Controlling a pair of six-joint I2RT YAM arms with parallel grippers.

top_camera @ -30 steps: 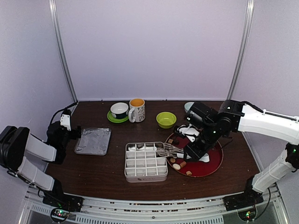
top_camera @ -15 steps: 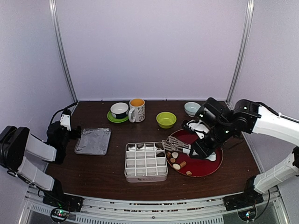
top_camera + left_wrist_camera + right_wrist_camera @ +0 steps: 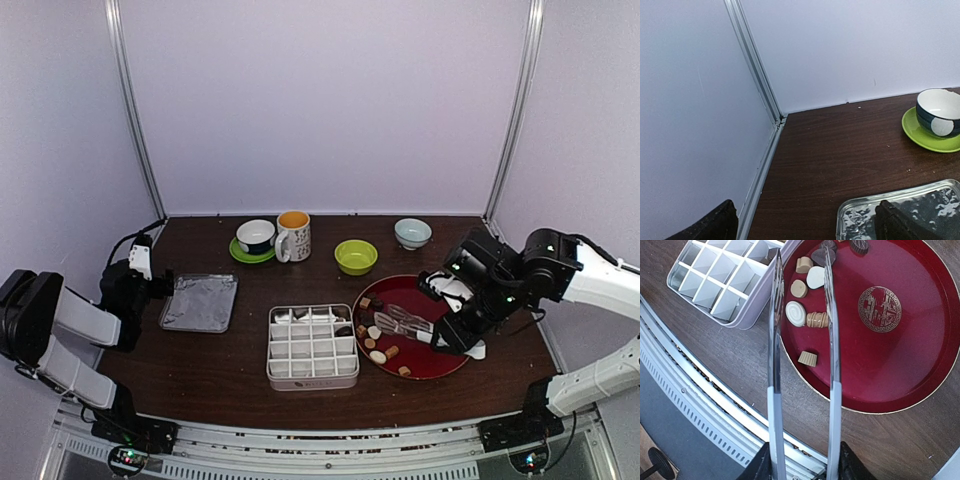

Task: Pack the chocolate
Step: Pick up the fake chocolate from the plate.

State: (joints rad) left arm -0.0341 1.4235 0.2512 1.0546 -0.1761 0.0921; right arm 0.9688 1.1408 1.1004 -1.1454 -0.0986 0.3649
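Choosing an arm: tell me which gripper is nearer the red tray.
Right. The right gripper is at the right edge of the red tray, tongs over it; the left gripper sits far left by the foil tray.

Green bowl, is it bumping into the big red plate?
Apart. The top external view shows a strip of brown table between the green bowl and the rim of the red plate.

In my left wrist view the foil tray (image 3: 920, 197) runs off the bottom edge, the saucer (image 3: 920, 136) off the right. From above, the chocolate (image 3: 378, 356) is too small for shapes; the box (image 3: 312, 382) cells' contents escape me.
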